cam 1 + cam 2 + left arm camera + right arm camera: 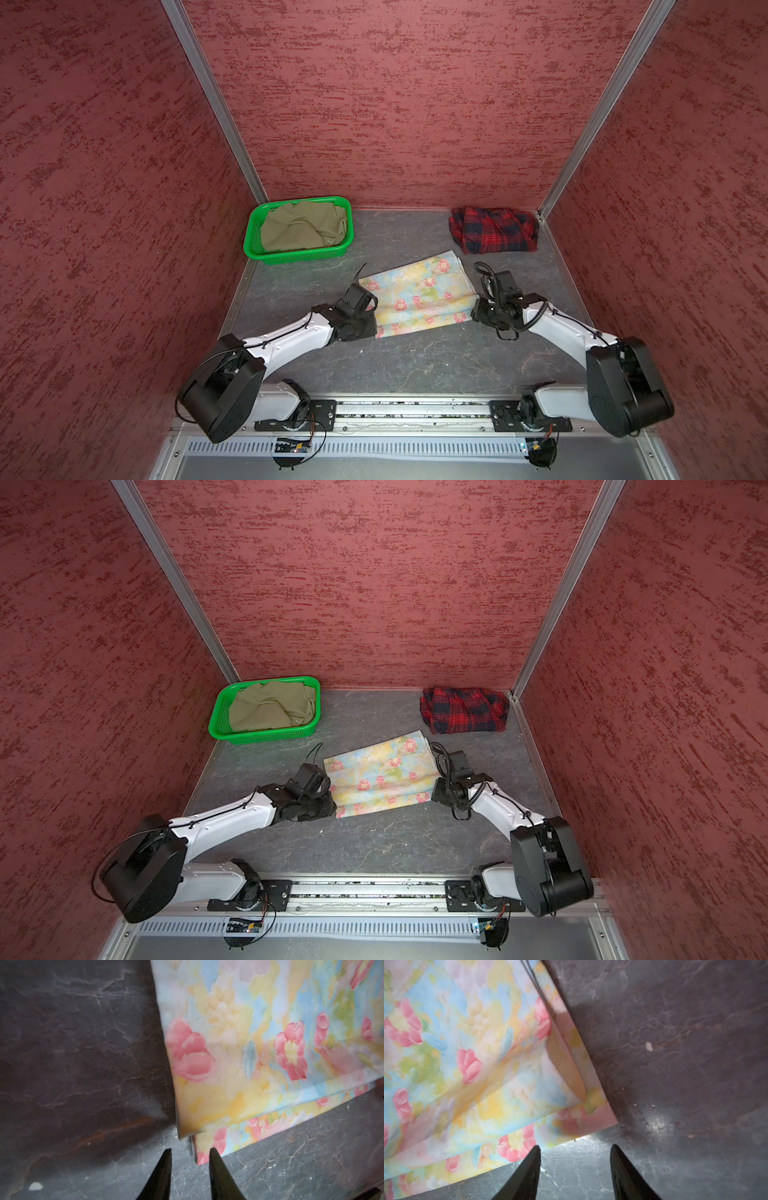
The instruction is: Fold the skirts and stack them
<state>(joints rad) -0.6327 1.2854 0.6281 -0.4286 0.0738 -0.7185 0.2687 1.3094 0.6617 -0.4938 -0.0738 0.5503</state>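
Both top views give you the floral skirt (415, 297) folded flat mid-table, plaid skirt (494, 236) bundled far right, maybe folded, olive skirt (303, 226) crumpled in the basket (307, 254); nothing stacked. Your left gripper (190, 1149) sits narrowly parted, right gripper (575, 1145) half open, both empty.

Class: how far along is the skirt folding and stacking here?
Done: the red-and-navy plaid skirt lies roughly folded at the back right. In hand: the pastel floral skirt lies folded flat; the left gripper and right gripper sit open at its near corners, gripping nothing. Remaining: the plain olive skirt is crumpled in the green perforated plastic basket; nothing is stacked.
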